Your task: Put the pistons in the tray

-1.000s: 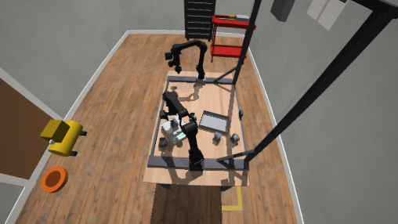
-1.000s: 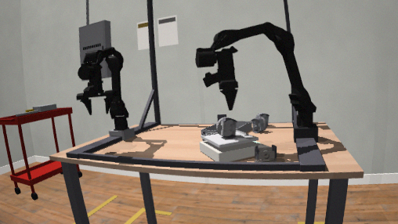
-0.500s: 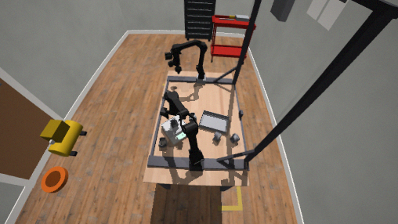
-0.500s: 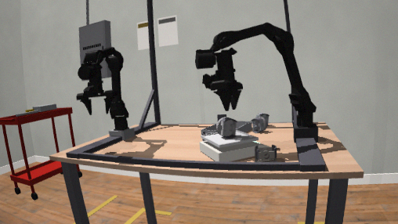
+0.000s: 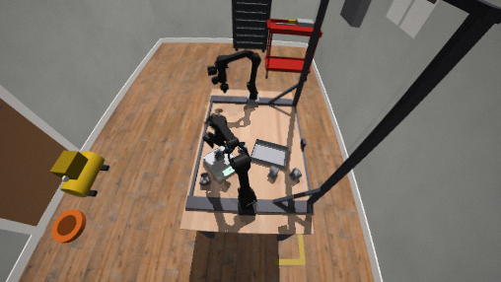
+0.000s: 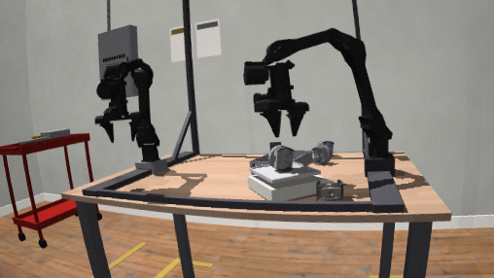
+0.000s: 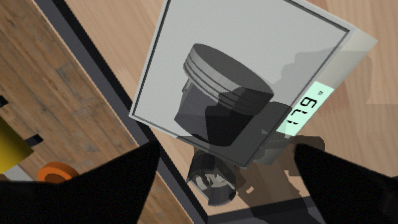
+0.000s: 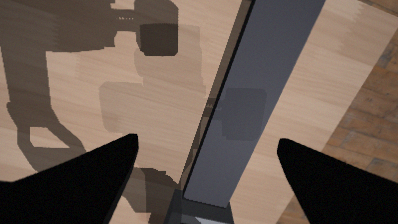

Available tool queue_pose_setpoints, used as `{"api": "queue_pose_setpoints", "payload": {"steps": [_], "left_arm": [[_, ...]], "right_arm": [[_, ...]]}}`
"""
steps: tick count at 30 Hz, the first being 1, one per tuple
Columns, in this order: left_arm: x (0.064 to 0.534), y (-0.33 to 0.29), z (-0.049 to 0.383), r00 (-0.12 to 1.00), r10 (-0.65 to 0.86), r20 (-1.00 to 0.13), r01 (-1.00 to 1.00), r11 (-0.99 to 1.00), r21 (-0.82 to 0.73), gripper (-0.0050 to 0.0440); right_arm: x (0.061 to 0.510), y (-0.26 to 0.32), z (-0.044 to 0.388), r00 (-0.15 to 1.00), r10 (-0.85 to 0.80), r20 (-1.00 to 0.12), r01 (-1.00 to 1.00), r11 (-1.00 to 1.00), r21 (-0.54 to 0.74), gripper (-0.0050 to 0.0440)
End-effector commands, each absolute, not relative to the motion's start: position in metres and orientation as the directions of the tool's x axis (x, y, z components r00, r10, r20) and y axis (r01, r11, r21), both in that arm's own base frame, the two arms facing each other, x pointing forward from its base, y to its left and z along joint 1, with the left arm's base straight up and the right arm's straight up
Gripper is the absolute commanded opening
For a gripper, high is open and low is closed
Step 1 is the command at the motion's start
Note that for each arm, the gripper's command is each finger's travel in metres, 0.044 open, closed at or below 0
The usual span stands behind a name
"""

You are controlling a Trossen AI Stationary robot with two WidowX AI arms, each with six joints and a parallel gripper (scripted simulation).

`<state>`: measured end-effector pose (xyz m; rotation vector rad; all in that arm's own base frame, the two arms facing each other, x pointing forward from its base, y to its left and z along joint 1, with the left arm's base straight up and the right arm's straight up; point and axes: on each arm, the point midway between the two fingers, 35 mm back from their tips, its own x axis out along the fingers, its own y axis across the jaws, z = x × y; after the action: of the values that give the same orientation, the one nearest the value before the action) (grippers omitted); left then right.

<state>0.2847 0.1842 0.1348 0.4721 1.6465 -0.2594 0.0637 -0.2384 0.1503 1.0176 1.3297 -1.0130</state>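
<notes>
Steel tray (image 5: pixel 268 154) (image 6: pixel 306 156) had no piston in; 1 piston (image 5: pixel 219 154) (image 6: pixel 281 157) (image 7: pixel 225 90) lay on scale (image 5: pixel 210 158) (image 6: pixel 263 186) (image 7: pixel 225 20), approx. 179 g. L gripper (image 5: pixel 211 140) (image 6: pixel 286 135) (image 7: pixel 227 146) & R gripper (image 5: pixel 221 89) (image 6: pixel 123 140) (image 8: pixel 207 139) spread, w/ nothing held. Poss. risk: off-ctr L pinch rolling it off.

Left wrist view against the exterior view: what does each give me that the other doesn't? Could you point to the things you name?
Only left wrist: the readable 179 on the white scale's green display (image 7: pixel 302 111).

Only exterior: the open black right gripper (image 5: pixel 224 90) (image 6: pixel 123 140) (image 8: pixel 208 143) and the red metal cart (image 5: pixel 291 31) (image 6: pixel 58 140).

Both: the white square scale (image 5: pixel 212 159) (image 6: pixel 292 191) (image 7: pixel 160 90), a grey metal piston (image 5: pixel 220 155) (image 6: pixel 281 157) (image 7: pixel 220 80) on it, another beside it (image 5: pixel 204 178) (image 6: pixel 330 191) (image 7: pixel 212 182), and the open black left gripper (image 5: pixel 209 142) (image 6: pixel 286 135) (image 7: pixel 226 149).
</notes>
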Motion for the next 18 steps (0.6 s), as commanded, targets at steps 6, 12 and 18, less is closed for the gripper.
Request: {"api": "queue_pose_setpoints", "payload": {"steps": [6, 12, 18], "left_arm": [[0.2855, 0.1844, 0.1501, -0.014, 0.219, -0.976, 0.642, 0.750, 0.159, 0.0378], [0.2855, 0.1844, 0.1500, -0.003, 0.239, -0.971, 0.737, 0.657, 0.159, 0.0378], [0.2855, 0.1846, 0.1499, 0.010, 0.257, -0.966, 0.819, 0.552, 0.155, 0.0378]], "right_arm": [[0.0648, -0.2431, 0.1585, 0.006, -0.023, -1.000, 0.966, 0.258, 0.000, 0.0400], [0.0648, -0.2431, 0.1585, 0.006, -0.023, -1.000, 0.966, 0.258, 0.000, 0.0400], [0.0648, -0.2431, 0.1585, 0.006, -0.023, -1.000, 0.966, 0.258, 0.000, 0.0400]]}}
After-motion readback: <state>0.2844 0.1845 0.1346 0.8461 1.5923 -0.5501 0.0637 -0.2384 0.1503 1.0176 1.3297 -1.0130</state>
